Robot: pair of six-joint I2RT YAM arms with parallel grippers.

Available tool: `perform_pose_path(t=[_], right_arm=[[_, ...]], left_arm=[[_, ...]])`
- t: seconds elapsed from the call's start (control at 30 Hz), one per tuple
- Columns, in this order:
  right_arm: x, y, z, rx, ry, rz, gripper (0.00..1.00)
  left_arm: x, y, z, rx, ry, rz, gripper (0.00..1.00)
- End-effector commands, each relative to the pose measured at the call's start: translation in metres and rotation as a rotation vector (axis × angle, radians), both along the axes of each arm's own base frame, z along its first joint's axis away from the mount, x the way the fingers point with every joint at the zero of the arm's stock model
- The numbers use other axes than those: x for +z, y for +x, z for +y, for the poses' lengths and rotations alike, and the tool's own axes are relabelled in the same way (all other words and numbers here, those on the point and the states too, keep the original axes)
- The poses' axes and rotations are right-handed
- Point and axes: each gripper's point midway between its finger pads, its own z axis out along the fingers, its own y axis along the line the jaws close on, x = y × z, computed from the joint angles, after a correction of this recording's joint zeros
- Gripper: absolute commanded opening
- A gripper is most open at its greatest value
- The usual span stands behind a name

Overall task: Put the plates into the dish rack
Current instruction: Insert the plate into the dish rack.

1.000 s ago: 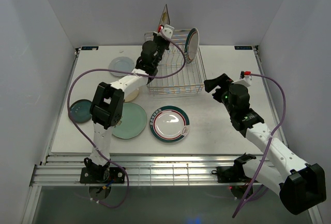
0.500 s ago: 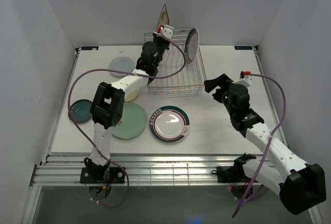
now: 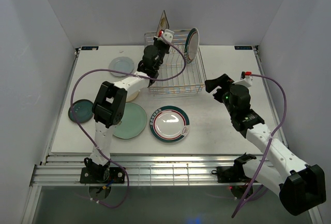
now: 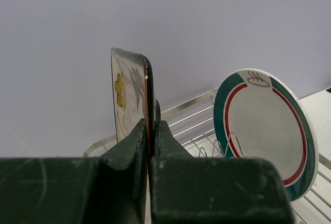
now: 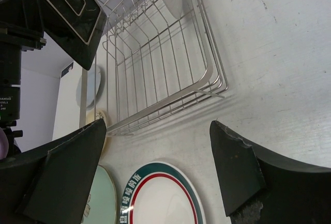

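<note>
While the table [image 3: 227, 58] carries the dish rack [image 3: 176, 76] at its far middle, the pale green plate [image 3: 132, 121] lies flat just beside a teal-red rimmed plate [image 3: 169, 123] in front of the rack. A second rimmed plate [image 4: 264, 125] leans on edge at the rack's far right. My left gripper [image 4: 151, 131] pinches the square floral plate [image 4: 126, 94] upright above the rack's far left. The blue-grey plate [image 3: 121, 66] and the dark teal plate [image 3: 80, 110] lie flat on the left. My right gripper [image 5: 158, 157] hangs spread wide and empty, right of the rack.
</note>
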Motion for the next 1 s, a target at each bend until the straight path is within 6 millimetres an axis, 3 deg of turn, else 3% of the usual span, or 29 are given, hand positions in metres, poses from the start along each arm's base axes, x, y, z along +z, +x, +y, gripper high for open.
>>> perform_pose_path(t=[0.0, 0.97], right_arm=[[0.011, 0.000, -0.002, 0.002, 0.005, -0.051, 0.87], [0.010, -0.002, -0.004, 0.002, -0.001, -0.053, 0.87]], left_arm=[[0.107, -0.029, 0.013, -0.004, -0.128, -0.270, 0.00], [0.061, -0.029, 0.027, 0.047, -0.121, -0.230, 0.00]])
